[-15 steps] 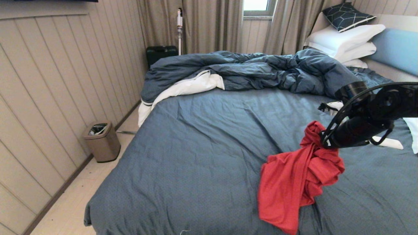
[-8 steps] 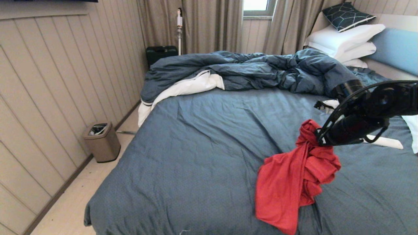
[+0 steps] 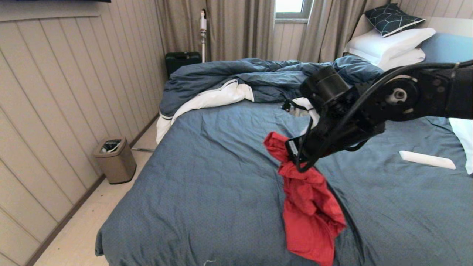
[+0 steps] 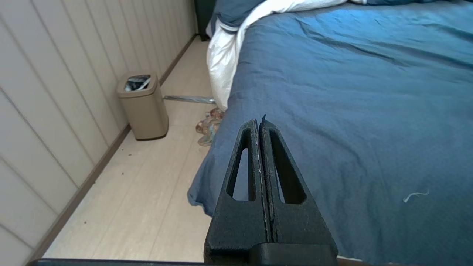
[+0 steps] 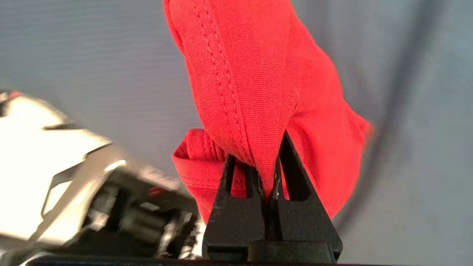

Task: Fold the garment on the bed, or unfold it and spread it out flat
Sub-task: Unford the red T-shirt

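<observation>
Right hand (image 3: 292, 153) is clamped on a thin fold of the red T-shirt (image 3: 310, 210), which hangs bunched over the bed (image 3: 207, 177) approx center, tail trailing toward 6 o'clock, so the cloth may slip out w/ any swing; left hand (image 4: 260, 123) closed, idle.

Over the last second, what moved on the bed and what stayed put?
The right claw, shut on the red T-shirt, swung from the right side toward the middle of the bed, dragging the shirt along; it now hangs as a narrower bundle, lower end on the sheet. Grip unchanged. The duvet, pillows and bin stayed put; the left claw is shut off the bed's corner.
</observation>
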Tool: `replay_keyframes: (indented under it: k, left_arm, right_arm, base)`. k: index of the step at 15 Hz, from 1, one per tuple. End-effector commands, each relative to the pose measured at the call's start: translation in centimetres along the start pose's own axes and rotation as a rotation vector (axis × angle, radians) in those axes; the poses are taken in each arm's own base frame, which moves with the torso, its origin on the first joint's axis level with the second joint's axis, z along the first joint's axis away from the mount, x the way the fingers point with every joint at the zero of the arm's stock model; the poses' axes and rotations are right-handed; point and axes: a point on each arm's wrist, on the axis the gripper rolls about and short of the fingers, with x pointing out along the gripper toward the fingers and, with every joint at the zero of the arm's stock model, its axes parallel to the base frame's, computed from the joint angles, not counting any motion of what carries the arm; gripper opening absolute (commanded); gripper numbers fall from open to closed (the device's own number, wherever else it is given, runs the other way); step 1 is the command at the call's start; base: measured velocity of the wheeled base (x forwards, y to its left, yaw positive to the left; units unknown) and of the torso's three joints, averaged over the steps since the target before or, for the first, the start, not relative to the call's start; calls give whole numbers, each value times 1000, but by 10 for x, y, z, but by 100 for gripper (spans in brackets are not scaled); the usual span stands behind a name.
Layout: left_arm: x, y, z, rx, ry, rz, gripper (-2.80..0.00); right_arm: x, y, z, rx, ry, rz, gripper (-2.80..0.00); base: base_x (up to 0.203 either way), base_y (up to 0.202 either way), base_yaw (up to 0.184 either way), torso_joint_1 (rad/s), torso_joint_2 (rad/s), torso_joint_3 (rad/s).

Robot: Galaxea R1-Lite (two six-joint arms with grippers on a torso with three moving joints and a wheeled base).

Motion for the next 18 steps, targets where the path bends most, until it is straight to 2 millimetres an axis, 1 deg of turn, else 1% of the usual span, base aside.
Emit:
replay_keyframes:
  k: [1,2,3,7,9,12,13,14,16,18]
  left_arm:
    - [0,0,0,0,1,0,-280]
    - [0,0,0,0,1,0,-280]
    - [0,0,0,-1,-1,0,-280]
    - [0,0,0,-1,-1,0,-280]
    - [0,0,0,-1,-1,0,-280]
    - [0,0,0,-1,-2,0,-280]
    - [0,0,0,-1,-2,0,-280]
    - [0,0,0,-1,-2,0,-280]
    - [0,0,0,0,-2,0,-280]
    - [0,0,0,0,-2,0,-280]
  right_arm:
    - [7,34,2,-51,6,58,-280]
    - [16,44,1,-61,22,70,-280]
    - [29,51,-2,-70,51,71,-280]
    - [81,73,-17,-93,166,69,-280]
    - [92,84,-18,-105,174,77,-280]
    - [122,99,-23,-129,202,79,-280]
    - [129,102,-24,-133,208,79,-280]
    - [132,105,-25,-138,210,81,-280]
    - [133,110,-26,-145,209,87,-280]
    - [129,116,-27,-159,203,94,-280]
  base:
    - [0,0,0,0,0,0]
    - [0,0,0,0,0,0]
    - [0,0,0,0,0,0]
    - [0,0,0,0,0,0]
    - [0,0,0,0,0,0]
    - [0,0,0,0,0,0]
    - [0,0,0,0,0,0]
    - [0,0,0,0,0,0]
    - [0,0,0,0,0,0]
    - [0,0,0,0,0,0]
